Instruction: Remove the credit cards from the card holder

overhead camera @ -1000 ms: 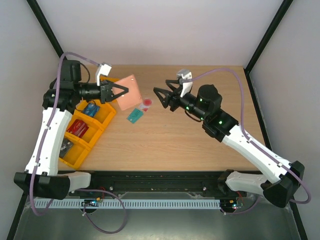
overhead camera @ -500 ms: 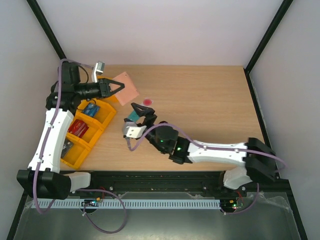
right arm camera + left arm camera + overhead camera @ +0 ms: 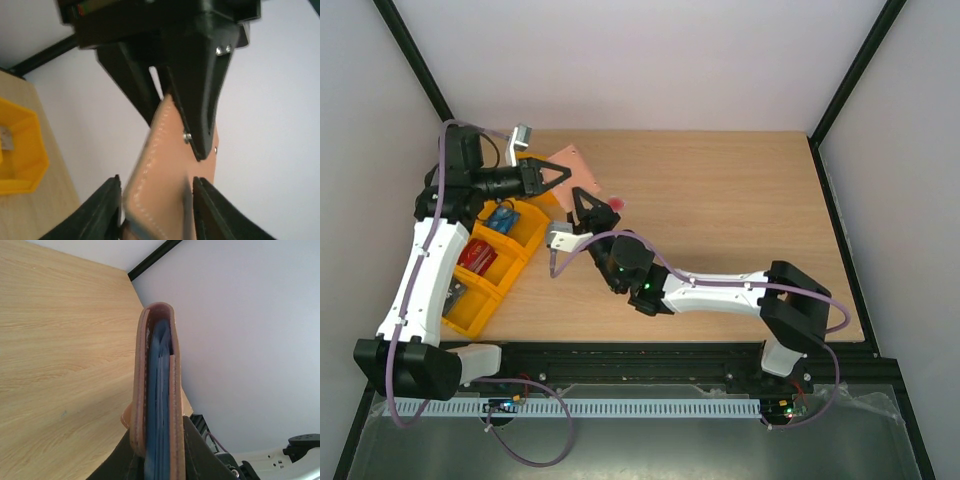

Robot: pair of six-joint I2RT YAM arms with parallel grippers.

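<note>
My left gripper (image 3: 560,177) is shut on the reddish-brown card holder (image 3: 578,170) and holds it off the table at the back left. The left wrist view looks along the holder's (image 3: 157,390) edge: brown outside, blue lining, clamped between dark fingers (image 3: 200,455). My right gripper (image 3: 582,200) reaches up to the holder's lower corner. In the right wrist view that corner (image 3: 165,165) sits between my right gripper's (image 3: 156,180) jaws, with a thin gap on one side. A pale card with a red mark (image 3: 614,204) lies on the table beside it. The teal card is hidden.
Orange bins (image 3: 485,265) holding small items stand along the left, under the left arm; one corner (image 3: 17,155) shows in the right wrist view. The right arm stretches low across the table's near middle. Black frame posts stand at the back corners.
The right arm has swung from the table's middle across to the left and in to the holder. Its jaws widened, then narrowed round the corner. The left gripper kept hold of the holder.
</note>
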